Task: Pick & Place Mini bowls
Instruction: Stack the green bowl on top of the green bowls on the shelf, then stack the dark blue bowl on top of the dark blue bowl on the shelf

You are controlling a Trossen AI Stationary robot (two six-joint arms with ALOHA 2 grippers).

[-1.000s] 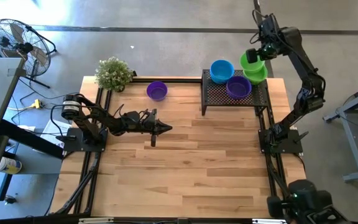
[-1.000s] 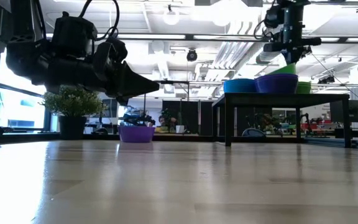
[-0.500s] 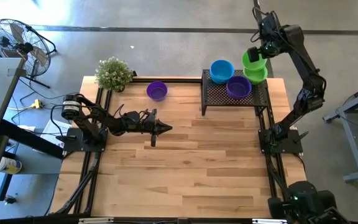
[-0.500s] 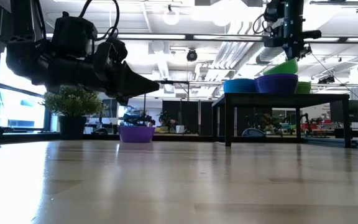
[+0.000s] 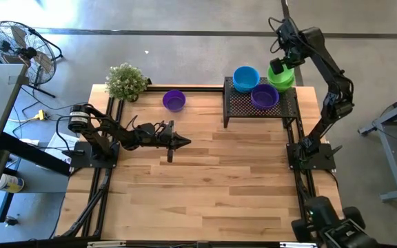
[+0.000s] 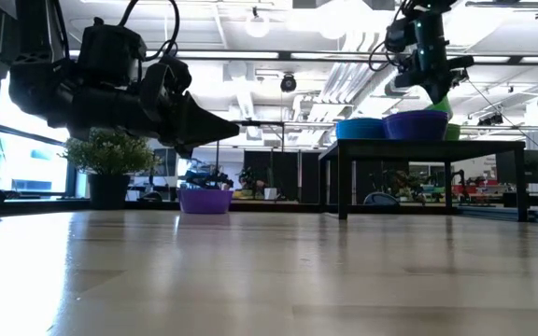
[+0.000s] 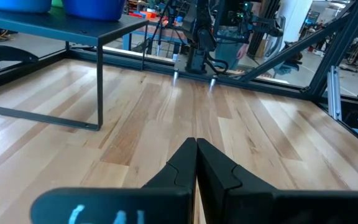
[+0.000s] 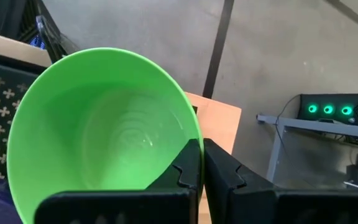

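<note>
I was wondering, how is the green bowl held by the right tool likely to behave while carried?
The green bowl probably keeps its shape: its rim looks round despite the right tool pinching one edge. It seems light, hanging from that single pinch. Its glossy wall may be slippery, so it could pivot or slide.

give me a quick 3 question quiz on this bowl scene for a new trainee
1. True or false: the right gripper is shut on the rim of a lime green plastic mini bowl.
2. Multiple choice: where does the purple plastic mini bowl away from the other bowls sit? A) on the black mesh metal stand B) on the wooden table beside the small potted green plant C) in the left gripper
3. Fill in: the bright blue plastic mini bowl rests on the ____.

Key: 1 true; 2 B; 3 stand. The left gripper is shut and holds nothing, above the table.
</note>
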